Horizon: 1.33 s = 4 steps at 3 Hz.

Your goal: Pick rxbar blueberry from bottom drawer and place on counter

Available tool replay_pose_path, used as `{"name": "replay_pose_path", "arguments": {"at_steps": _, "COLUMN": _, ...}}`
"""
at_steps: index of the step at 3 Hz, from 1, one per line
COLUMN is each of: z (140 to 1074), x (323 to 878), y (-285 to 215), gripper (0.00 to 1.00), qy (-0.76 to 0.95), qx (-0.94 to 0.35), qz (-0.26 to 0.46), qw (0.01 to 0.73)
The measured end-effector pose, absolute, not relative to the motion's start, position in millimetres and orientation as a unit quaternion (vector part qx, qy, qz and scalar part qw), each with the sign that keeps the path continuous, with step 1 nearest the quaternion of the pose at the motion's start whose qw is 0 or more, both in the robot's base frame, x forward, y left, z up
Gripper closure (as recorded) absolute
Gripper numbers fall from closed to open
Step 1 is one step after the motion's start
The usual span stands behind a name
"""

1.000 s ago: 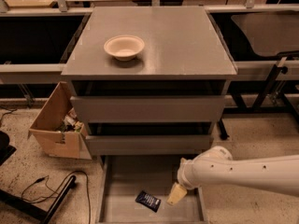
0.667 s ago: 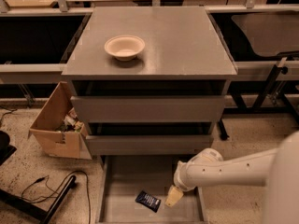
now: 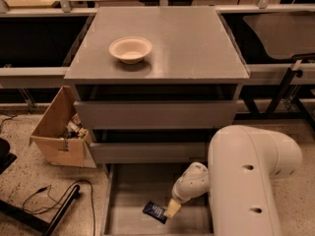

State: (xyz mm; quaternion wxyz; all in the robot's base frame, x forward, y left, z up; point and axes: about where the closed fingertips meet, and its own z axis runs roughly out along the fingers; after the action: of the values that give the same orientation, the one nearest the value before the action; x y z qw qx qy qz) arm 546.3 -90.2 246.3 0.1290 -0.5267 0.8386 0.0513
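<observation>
Step in hand: closing on the rxbar blueberry (image 3: 155,212) in the bottom drawer (image 3: 129,191), which stands pulled out toward the near side. The bar lies flat on the drawer's grey floor, close to the near edge and a little left of centre, at a slant to the drawer walls.

Recommendations. A flat wrapper on a smooth floor will likely slide rather than lift. I judge the grasp should come across the bar's narrow width, aligned to its slant and set low enough to catch both edges before closing. A sideways push risks driving the bar left toward the drawer wall. Once the bar is held, the lift should go straight up, keeping clear of the middle drawer (image 3: 147,152) front above the far end of the open tray. On the desk (image 3: 187,38) a beige bowl (image 3: 130,49) sits at the left, so a set-down to its right would keep the two well apart.

Gripper: my gripper (image 3: 172,208) is down inside the drawer, its pale tip at the bar's right end. Whether it touches the bar or sits just beside it, I cannot tell. How far it is open I also cannot tell, and nothing shows it has hold of the bar
</observation>
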Motion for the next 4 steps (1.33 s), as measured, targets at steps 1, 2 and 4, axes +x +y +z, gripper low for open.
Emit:
{"name": "replay_pose_path", "arguments": {"at_steps": 1, "z": 197.0, "x": 551.3, "y": -76.3, "gripper": 0.0, "qy": 0.841, "qx": -0.519, "qz": 0.068, "qw": 0.136}}
{"name": "replay_pose_path", "arguments": {"at_steps": 2, "z": 155.6, "x": 551.5, "y": -57.3, "gripper": 0.0, "qy": 0.839, "qx": -0.516, "qz": 0.089, "qw": 0.148}}
{"name": "replay_pose_path", "arguments": {"at_steps": 4, "z": 94.1, "x": 528.6, "y": -6.3, "gripper": 0.15, "qy": 0.836, "qx": -0.507, "qz": 0.14, "qw": 0.154}}
